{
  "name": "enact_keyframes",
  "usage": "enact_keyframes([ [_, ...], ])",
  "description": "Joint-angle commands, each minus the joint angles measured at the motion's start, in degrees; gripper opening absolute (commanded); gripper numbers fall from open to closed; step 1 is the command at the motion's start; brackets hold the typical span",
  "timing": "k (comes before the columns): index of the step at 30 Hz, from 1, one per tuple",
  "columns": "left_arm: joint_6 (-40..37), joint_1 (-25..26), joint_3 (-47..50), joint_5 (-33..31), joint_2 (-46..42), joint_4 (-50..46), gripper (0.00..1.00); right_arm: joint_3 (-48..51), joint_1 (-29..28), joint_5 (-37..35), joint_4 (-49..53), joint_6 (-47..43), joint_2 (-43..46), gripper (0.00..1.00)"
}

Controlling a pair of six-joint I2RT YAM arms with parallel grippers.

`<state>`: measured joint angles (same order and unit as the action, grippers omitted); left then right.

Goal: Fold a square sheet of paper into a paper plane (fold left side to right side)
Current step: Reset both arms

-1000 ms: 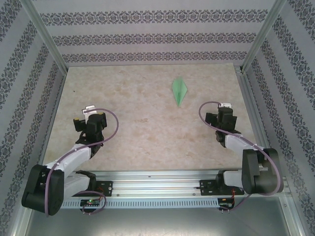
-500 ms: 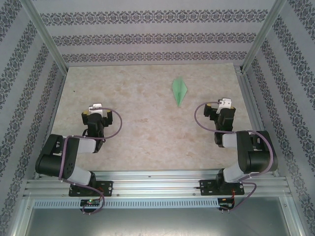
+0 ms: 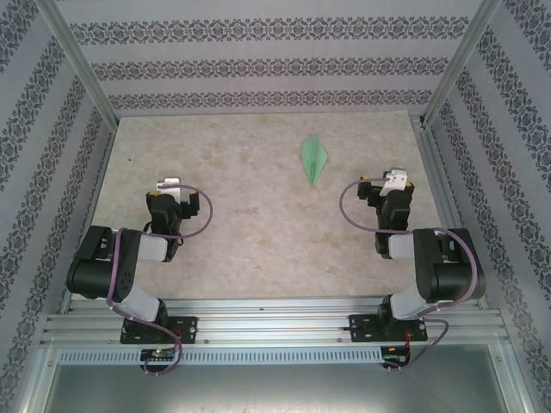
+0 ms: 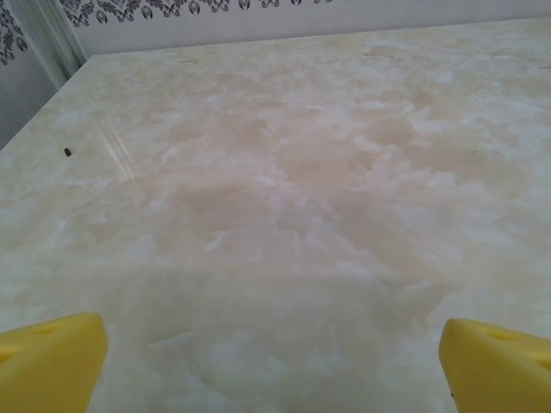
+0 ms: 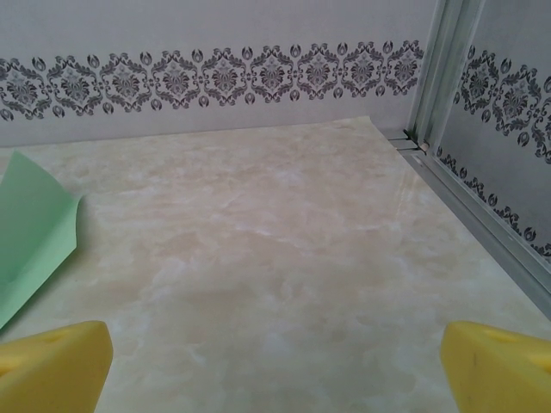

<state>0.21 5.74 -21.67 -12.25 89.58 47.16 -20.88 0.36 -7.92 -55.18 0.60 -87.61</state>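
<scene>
Plainly, the green paper plane point(image 3: 314, 160) (a narrow dart) lies on marbled table point(image 3: 250, 224) — left gripper point(image 4: 274, 361), right gripper point(image 5: 275, 366) agape.

The paper plane point(image 3: 314, 160) is light green, the table point(image 3: 258, 224) marbled beige, the walls point(image 3: 258, 64) grey-damask banded, the jaws yellow.

- The left arm point(image 3: 96, 274) has rounded black joint housings joined by a light grey link.
- The right arm point(image 3: 448, 271) is built alike, in black and grey.
- A thin purple cable point(image 3: 208, 211) runs along each arm.
- The left end effector point(image 3: 170, 186) and right end effector point(image 3: 394, 179) are black, each topped by a white piece.
- Their fingertips point(image 4: 47, 366) are blocky and bright yellow.
- Each arm ends in a black base plate point(image 3: 164, 326).
</scene>
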Motion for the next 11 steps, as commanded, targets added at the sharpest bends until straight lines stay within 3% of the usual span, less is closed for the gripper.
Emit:
enact_keyframes([
  [1,-0.8,-0.5,-1.3,2.4,-0.2,1.9,1.0,0.7,-0.6,1.1,-2.5,-0.7,-0.3,0.98],
  [11,-0.8,-0.5,-1.3,2.4,-0.2,1.9,1.0,0.4,-0.6,1.3,-1.9,-0.6,-0.3,0.98],
])
